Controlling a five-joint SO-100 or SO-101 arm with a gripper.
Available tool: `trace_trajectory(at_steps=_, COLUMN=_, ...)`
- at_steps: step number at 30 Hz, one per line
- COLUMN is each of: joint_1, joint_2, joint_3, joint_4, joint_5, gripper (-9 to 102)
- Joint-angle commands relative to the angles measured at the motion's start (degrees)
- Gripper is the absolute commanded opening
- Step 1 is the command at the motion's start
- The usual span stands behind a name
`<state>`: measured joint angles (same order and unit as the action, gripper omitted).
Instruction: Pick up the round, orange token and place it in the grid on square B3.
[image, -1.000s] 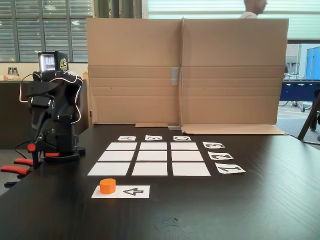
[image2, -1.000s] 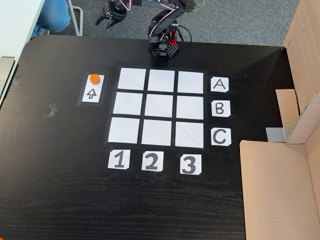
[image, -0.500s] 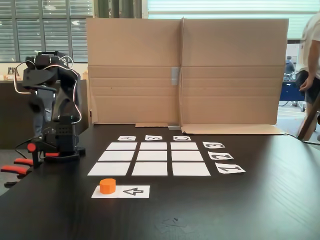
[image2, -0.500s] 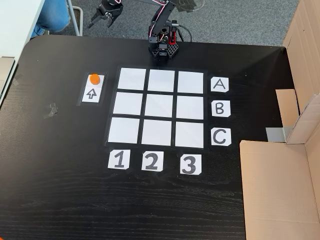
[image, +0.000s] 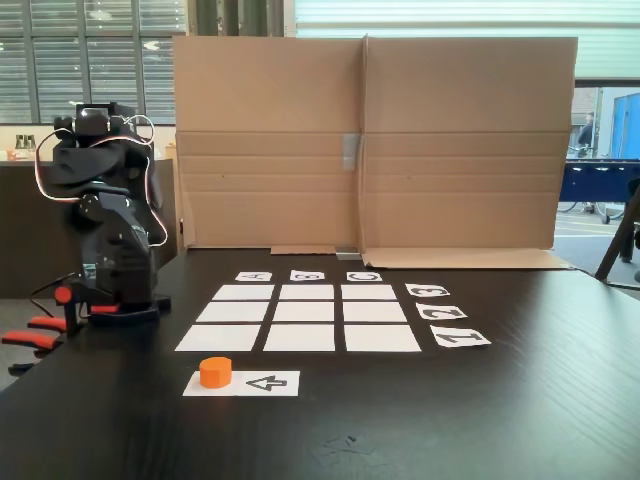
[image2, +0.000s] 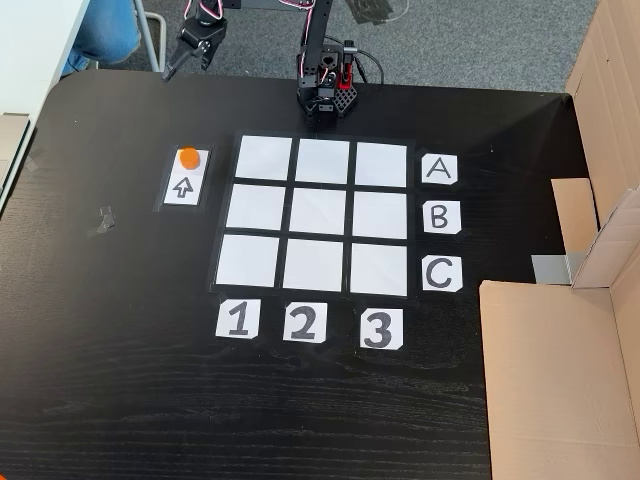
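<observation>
A: Status?

B: Token (image2: 189, 156) sits on the arrow slip (image2: 184, 178), at 9 o'clock from the grid (image2: 318, 215) in the top-down fixed view. Nothing is picked yet. Square B3 (image2: 380, 214) is bare, in line with the B card (image2: 441, 216) and the 3 card (image2: 379, 329).

A: Risks?

B: The token is short and round. I reckon an off-centre close would squirt it off the slip. B3 is on the far side of the grid from the token, so a low carry could drag across the paper cells.

A: Arm pose?

B: The base (image2: 322, 92) is at 12 o'clock of the grid. The arm reaches toward 10 o'clock, and the claw (image2: 178, 62) hangs tips-down near the tabletop (image2: 120, 380) edge, just 12 o'clock of the token and apart from it. The tips are wide apart and hold nothing.
</observation>
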<state>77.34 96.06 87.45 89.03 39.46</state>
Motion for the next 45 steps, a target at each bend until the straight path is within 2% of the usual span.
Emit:
trace_trajectory(at_steps=1, joint_1=-2.29, joint_2=-2.37, joint_3=-3.16, joint_4=0.26, joint_5=3.16, gripper=56)
trace_trajectory(at_steps=19, joint_1=-13.62, joint_2=-15.73, joint_3=-8.35, joint_4=-0.62, joint_5=19.25, gripper=58)
trace_trajectory(at_steps=30, joint_1=-15.73, joint_2=-25.75, joint_3=-16.26, joint_4=-1.23, joint_5=21.27, gripper=58)
trace_trajectory(at_steps=45, joint_1=-19.78, joint_2=-33.22, joint_3=-17.84, joint_4=-5.27, joint_5=24.96, gripper=58)
